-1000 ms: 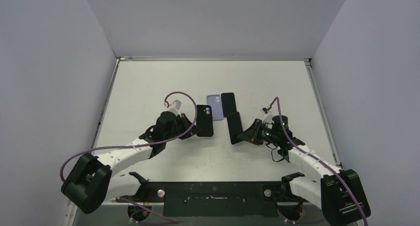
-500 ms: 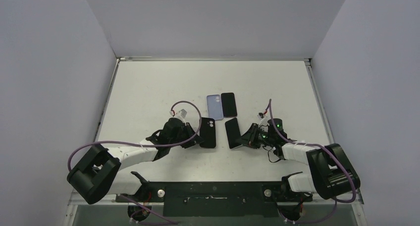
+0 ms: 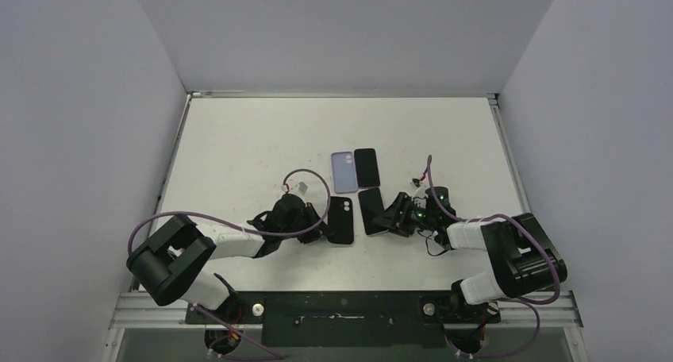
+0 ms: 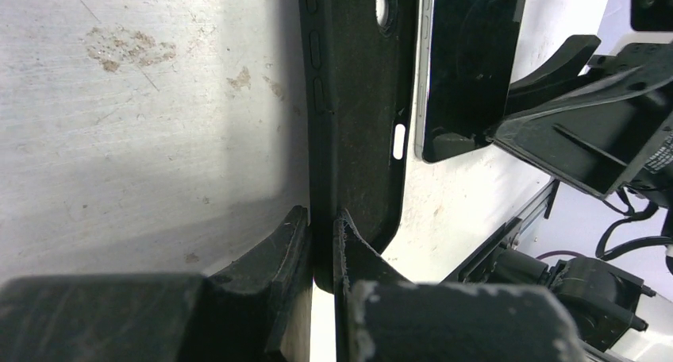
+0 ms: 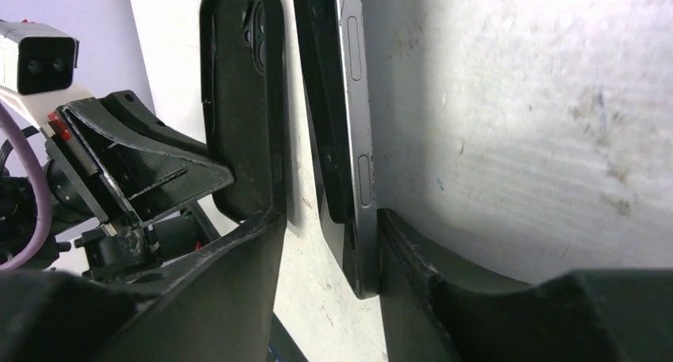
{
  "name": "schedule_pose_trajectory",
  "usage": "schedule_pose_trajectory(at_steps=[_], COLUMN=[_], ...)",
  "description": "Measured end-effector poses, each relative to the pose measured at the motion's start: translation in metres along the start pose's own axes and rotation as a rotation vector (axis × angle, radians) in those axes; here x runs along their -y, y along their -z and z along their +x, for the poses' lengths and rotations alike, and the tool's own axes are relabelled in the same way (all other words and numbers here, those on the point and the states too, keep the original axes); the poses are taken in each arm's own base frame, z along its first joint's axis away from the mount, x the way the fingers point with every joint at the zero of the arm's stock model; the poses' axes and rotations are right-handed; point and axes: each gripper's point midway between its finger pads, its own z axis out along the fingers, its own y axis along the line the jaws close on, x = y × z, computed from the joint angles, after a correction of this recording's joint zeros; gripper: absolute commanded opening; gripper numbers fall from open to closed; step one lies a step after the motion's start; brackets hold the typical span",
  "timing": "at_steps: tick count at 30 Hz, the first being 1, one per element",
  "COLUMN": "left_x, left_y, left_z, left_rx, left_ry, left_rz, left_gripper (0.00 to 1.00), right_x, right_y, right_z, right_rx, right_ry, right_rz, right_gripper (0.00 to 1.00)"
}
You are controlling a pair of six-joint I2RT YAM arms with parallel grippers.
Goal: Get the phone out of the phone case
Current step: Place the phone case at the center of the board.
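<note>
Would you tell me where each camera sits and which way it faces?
Top external: above and behind, looking down at the table; left gripper and right gripper show.
Left wrist: low, facing the right gripper; own fingers pinch the black case.
Right wrist: low, facing the left gripper; own fingers flank the phone.
Both wrist views share black case and phone.

What you've got: phone case [image 4: 349, 140] matt black, rubbery look. Phone [image 4: 472, 68] glossy black face, metal-look rim. Tabletop [image 4: 143, 140] matt, scuffed, stained. Fingers [image 4: 270, 251] matt black plastic.
</note>
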Motion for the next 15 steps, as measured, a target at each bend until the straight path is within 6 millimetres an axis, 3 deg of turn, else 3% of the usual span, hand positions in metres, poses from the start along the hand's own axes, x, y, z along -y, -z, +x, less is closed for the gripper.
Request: schedule_pose_trajectory(at_steps=[7,15], left_x=[-0.001,0.010], left_y=[-0.013,-0.026], left_z=[0.001,0.000], left_rx=[-0.007,-0.008], left_ry=[0.024,0.041], left_rz=[-0.003,0.024], left_gripper=[0.00,0.07], right_x=[-0.008,-0.004], right_y=[-0.002,0.006], right_z=[-0.016,-0.020], right_rx=[0.012,0.026], right_ry=[0.044,0.114], right_rz=[0.016,0.082], right_gripper=[0.70,0.73])
